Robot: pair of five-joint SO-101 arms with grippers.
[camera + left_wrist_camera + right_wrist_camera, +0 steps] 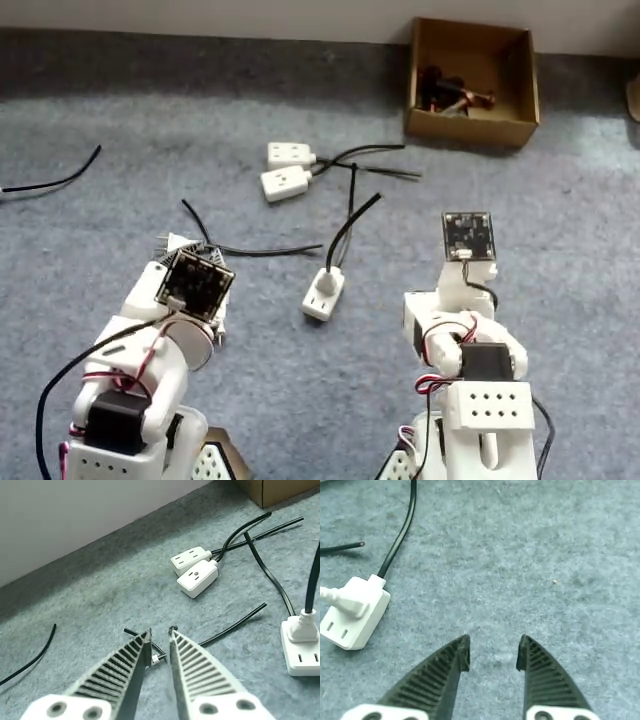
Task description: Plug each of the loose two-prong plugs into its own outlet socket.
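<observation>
1. The left hand (160, 642) is hanging well above the surface with its fingers parted by only a narrow gap. A thin black cord (227, 627) is running under that gap. The gap is looking wider than the cord, so I am judging the cord not clamped. A small pale bit at the cord's end may be prongs, but it is too small to tell.
2. The right hand (493, 652) is standing partly open over bare surface and holding nothing, with the plugged outlet block (352, 612) lying near it.
3. That block is already carrying a white plug (327, 279). The upper outlet block (290, 153) and the lower outlet block (285, 182) are lying just beside each other farther off, toward the cardboard box (470, 80).
4. As a judgement, the cord is looking light and limp, so it is likely to be trailing and twisting once lifted. A pinch on a stiff plug body just behind the prongs is looking safer than one on the cord. The outlet blocks are looking light, hard and smooth, so one is likely to be sliding under a push, and bracing it with the other hand is seeming wise.
5. The surface (560, 200) is showing grey and napped like carpet, probably giving some friction. A pale wall (75, 520) is running along its far edge, and another loose cord (50, 182) is lying well apart on the left arm's side.
</observation>
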